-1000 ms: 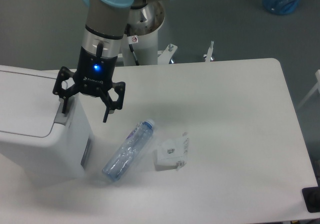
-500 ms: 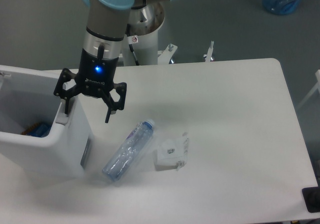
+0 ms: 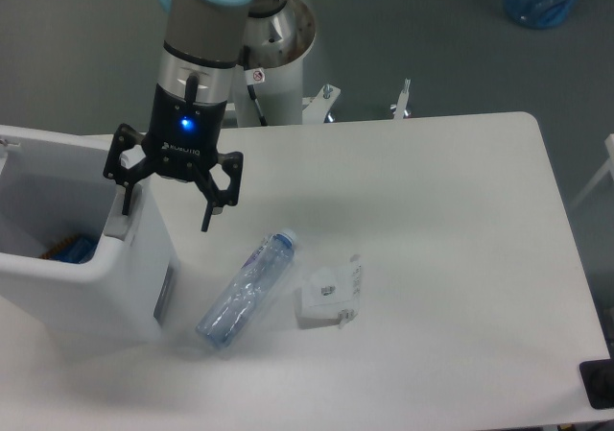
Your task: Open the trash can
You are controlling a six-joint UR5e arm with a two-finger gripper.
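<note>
My gripper [image 3: 165, 212] hangs spread wide, one finger at the latch tab [image 3: 116, 226] of the can [image 3: 91, 282], which stands open at the bench's [image 3: 432, 258] left edge. Retreating sideways, I risk snagging its rim.

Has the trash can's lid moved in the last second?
Yes. The lid no longer covers the trash can; its inside shows beside the gripper.

The trash can [image 3: 91, 277], shut a second ago, now stands open, its inside exposed.
</note>
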